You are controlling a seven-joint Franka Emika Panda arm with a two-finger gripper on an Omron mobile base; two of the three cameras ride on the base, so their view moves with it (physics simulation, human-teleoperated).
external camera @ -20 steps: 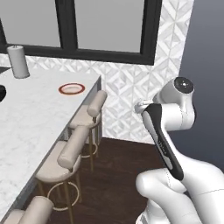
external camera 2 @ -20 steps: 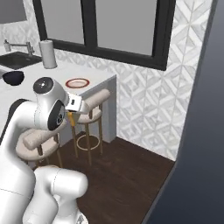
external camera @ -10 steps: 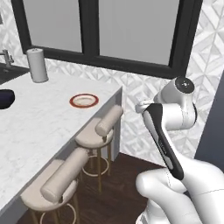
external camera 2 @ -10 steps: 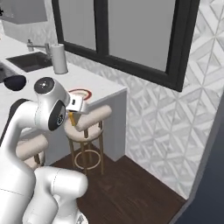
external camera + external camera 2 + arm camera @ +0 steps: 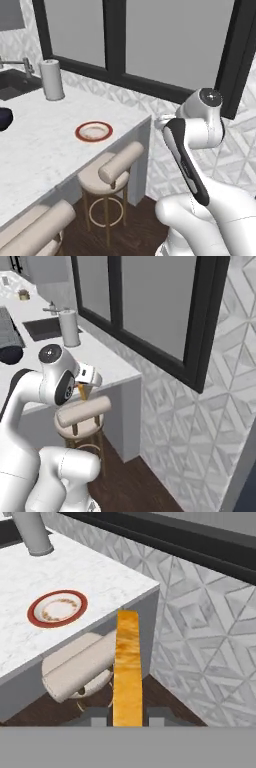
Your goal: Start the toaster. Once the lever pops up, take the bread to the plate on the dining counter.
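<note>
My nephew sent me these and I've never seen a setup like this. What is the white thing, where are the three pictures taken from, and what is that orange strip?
It is a rendered kitchen. The white thing is a robot arm on a base that can drive. Two pictures come from cameras on that base, behind the arm to its left and right. The third looks along the gripper, from a camera on the hand. The orange strip is a slice of bread seen edge-on, clamped between the fingers. On the dining counter lies a red-rimmed plate, with a grey cylinder standing further back. Padded stools stand under the counter's edge.
</note>
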